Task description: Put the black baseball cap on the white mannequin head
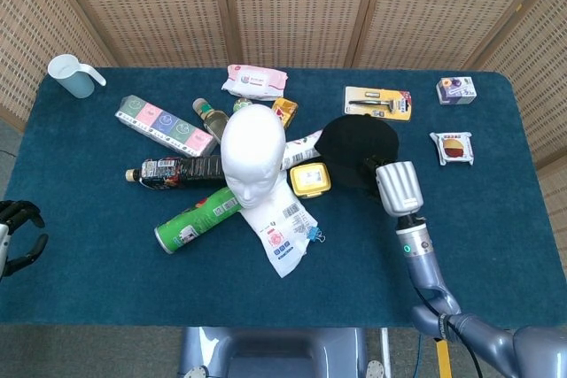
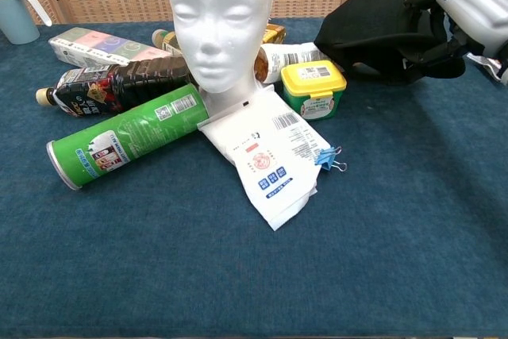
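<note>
The white mannequin head (image 1: 252,155) (image 2: 221,21) stands upright near the table's middle, bare. The black baseball cap (image 1: 356,150) (image 2: 375,33) hangs just above the cloth to its right, tilted. My right hand (image 1: 397,187) (image 2: 475,7) grips the cap's right side, fingers curled into the fabric. My left hand (image 1: 18,229) hovers at the table's left edge, fingers apart and holding nothing; the chest view does not show it.
Around the head lie a green can (image 2: 123,134), a dark bottle (image 2: 111,83), a white pouch (image 2: 270,156) with a blue clip (image 2: 331,159), and a yellow-lidded tub (image 2: 313,89) right under the cap's left edge. A blue cup (image 1: 71,75) stands far left; small boxes (image 1: 455,89) sit far right.
</note>
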Motion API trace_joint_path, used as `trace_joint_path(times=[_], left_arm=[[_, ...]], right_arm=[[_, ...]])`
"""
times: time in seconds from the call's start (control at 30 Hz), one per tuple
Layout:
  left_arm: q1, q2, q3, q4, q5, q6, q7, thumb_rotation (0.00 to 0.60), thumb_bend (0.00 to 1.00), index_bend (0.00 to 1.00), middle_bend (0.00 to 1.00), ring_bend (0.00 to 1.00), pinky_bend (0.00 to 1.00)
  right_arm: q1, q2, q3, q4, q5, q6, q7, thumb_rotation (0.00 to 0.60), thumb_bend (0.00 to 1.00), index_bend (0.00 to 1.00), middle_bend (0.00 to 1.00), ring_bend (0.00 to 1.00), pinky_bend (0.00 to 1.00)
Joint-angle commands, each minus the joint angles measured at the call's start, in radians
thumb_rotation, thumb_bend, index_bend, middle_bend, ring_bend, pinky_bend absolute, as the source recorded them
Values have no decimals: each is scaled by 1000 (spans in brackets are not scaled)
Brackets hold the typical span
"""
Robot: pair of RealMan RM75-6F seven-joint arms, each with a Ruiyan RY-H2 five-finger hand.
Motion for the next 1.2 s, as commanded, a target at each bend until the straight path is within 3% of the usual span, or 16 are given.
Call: trace_joint_path(times=[0.03, 0.73, 1.2], left_arm=[[-1, -1, -1, 1, 0, -1, -1, 600, 321, 504, 402, 321, 329], [-13, -4, -3, -18, 14, -10, 31, 600, 323, 504, 402, 322, 329], [-11, -12, 3, -34, 15, -15, 52, 600, 322, 504, 402, 321, 329]], right_arm=[[-5, 4, 9, 0, -10, 42, 25, 600, 433, 655, 596, 736, 862], [48, 33, 77, 79, -83, 271, 185, 600, 433, 659, 601, 745, 866], [151, 47, 125, 80, -102, 312, 232, 600, 433, 659, 601, 746, 866]])
